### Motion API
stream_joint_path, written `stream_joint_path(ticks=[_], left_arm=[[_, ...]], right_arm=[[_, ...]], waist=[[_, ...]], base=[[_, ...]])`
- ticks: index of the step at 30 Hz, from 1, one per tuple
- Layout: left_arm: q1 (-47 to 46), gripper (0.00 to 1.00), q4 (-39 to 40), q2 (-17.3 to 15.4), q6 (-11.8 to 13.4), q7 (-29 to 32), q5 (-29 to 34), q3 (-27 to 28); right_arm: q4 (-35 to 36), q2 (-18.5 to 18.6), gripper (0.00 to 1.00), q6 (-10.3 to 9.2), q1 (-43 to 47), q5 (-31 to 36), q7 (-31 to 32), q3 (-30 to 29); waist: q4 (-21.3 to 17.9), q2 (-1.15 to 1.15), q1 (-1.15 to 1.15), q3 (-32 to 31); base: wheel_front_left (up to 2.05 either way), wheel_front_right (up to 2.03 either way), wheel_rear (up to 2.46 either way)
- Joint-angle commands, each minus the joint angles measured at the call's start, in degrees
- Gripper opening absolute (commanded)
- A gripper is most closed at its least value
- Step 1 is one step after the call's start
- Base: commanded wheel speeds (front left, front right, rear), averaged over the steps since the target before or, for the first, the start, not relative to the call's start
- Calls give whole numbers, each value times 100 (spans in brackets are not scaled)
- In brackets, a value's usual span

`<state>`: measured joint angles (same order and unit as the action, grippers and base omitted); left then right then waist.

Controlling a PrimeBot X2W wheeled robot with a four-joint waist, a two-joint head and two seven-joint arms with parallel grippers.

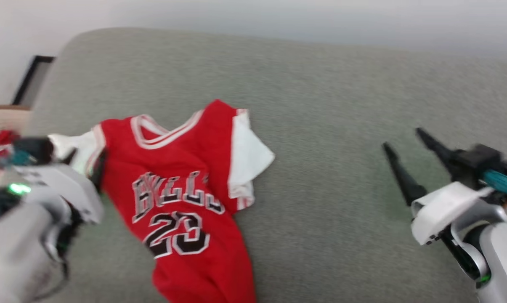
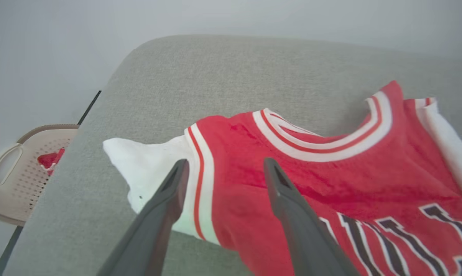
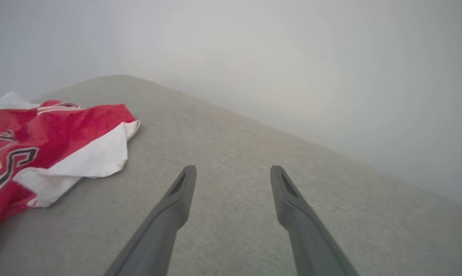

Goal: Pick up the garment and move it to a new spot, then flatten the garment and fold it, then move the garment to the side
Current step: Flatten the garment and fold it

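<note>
Garment (image 1: 181, 168): 1 on grey surface (image 1: 320, 126); basket (image 2: 16, 184): 1.

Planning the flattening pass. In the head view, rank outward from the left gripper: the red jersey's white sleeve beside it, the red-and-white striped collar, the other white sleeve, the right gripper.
1. Near white sleeve, at the left gripper.
2. Striped collar, up and right.
3. Other white sleeve, far side of the jersey.
4. Right gripper, across the grey cushion.
</note>
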<state>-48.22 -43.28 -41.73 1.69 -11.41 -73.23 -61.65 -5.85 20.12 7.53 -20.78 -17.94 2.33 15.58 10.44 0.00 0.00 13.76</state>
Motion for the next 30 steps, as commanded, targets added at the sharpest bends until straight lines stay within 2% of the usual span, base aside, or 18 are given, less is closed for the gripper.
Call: stream_joint_path(ticks=[1, 5, 10, 13, 15, 22, 30], left_arm=[[204, 100, 133, 69, 84, -123, 23, 32], [706, 100, 942, 249, 573, -372, 258, 476], [1810, 100, 2327, 583, 1212, -369, 1369, 1848], [2435, 100, 2990, 850, 1432, -374, 2147, 2352], [2880, 100, 3254, 999, 1578, -371, 2647, 2466], [3689, 100, 3932, 1630, 1692, -372, 3680, 3139], [4102, 100, 4210, 2230, 1455, -372, 4341, 3770]], right_arm=[[26, 96, 100, -8, -105, -118, 188, 187], [2, 370, 100, -8, -530, -756, 1152, 868], [-181, 714, 100, -8, -1153, -1703, 2597, 1603], [-352, 897, 100, -8, -1522, -2154, 3287, 1987], [-534, 925, 100, -8, -1746, -2469, 3667, 2156], [-1239, 955, 100, -9, -2838, -2679, 4707, 3067], [-2267, 725, 100, -9, -3807, -2648, 4667, 3997]], waist=[[518, 0, 0, -316], [937, 0, 0, -430], [1407, 0, 0, -437], [1634, 0, 0, -417], [1779, 0, 0, -391], [1979, 0, 0, -6], [2047, 0, 0, 354]], base=[[0, 0, 0], [0, 0, 0], [0, 0, 0], [0, 0, 0], [0, 0, 0], [0, 0, 0], [0, 0, 0]])
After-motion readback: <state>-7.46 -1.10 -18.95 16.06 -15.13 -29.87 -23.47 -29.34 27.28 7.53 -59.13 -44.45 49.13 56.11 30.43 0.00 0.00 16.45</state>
